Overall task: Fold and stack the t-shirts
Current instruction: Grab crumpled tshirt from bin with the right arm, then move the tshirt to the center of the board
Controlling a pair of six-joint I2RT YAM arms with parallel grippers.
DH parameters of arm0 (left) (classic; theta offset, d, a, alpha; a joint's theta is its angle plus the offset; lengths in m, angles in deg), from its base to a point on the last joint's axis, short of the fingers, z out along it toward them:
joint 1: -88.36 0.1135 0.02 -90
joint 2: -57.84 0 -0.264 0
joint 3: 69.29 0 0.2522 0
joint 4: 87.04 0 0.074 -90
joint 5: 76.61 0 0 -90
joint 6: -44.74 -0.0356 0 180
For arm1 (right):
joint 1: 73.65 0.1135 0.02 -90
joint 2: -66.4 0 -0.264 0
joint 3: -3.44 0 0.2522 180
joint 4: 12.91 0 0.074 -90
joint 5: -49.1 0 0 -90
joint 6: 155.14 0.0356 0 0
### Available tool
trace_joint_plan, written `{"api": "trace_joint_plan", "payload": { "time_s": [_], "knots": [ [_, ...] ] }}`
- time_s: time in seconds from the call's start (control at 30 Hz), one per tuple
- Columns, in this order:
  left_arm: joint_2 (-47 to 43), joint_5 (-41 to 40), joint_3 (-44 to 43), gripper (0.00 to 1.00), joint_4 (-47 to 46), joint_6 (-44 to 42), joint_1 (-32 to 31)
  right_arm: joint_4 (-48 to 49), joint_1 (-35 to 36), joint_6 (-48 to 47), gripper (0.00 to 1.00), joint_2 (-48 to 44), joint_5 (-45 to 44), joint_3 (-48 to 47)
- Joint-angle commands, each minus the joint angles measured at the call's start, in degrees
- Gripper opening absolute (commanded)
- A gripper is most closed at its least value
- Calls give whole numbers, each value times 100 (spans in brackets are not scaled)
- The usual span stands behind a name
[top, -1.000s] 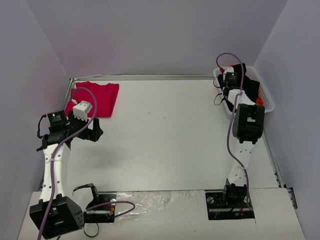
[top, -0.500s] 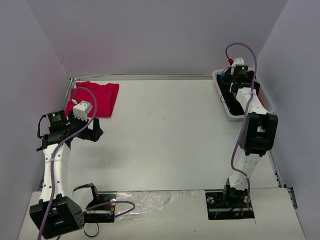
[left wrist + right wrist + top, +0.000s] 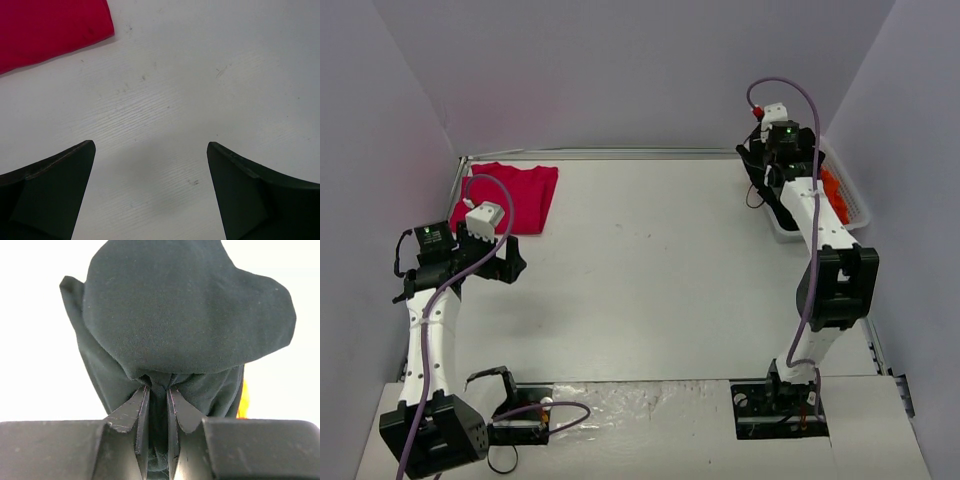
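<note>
My right gripper (image 3: 156,390) is pinched almost closed on a bunch of the black t-shirt (image 3: 185,315), by the white basket (image 3: 857,203) far right. Left gripper (image 3: 151,147) is spread wide and holds nothing over the table (image 3: 165,90). Crimson t-shirt (image 3: 515,195) lies flat far left.

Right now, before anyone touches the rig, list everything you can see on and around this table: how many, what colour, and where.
red t-shirt: one, crimson, lying flat at the table's far-left corner
black t-shirt: one, black, bunched and hanging from the right gripper by the basket
orange cloth: one, orange, in the basket, mostly hidden
basket: one, white, far-right edge of the table
table: one, white, under both arms
left gripper: one, black, open over bare table near the red t-shirt
right gripper: one, black, shut on the black t-shirt
</note>
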Motion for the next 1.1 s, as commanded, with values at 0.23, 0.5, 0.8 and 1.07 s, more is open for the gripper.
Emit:
{"api": "trace_joint_plan", "payload": {
  "time_s": [0.23, 0.5, 0.8, 1.07],
  "knots": [
    [-325, -95, 57, 94, -115, -114, 32, -986, 927, 71, 0, -1372, 1725, -877],
    [-210, 177, -13, 94, 87, -254, 32, -3146, 1147, -920, 77, -1460, 4475, -297],
    [-166, 301, -31, 94, 104, -298, 32, -3571, 1076, -1458, 81, -1645, 4346, 617],
    [-158, 643, -75, 94, 253, -386, 32, -3238, 1094, -1177, 76, -969, 4012, 652]
  ]
}}
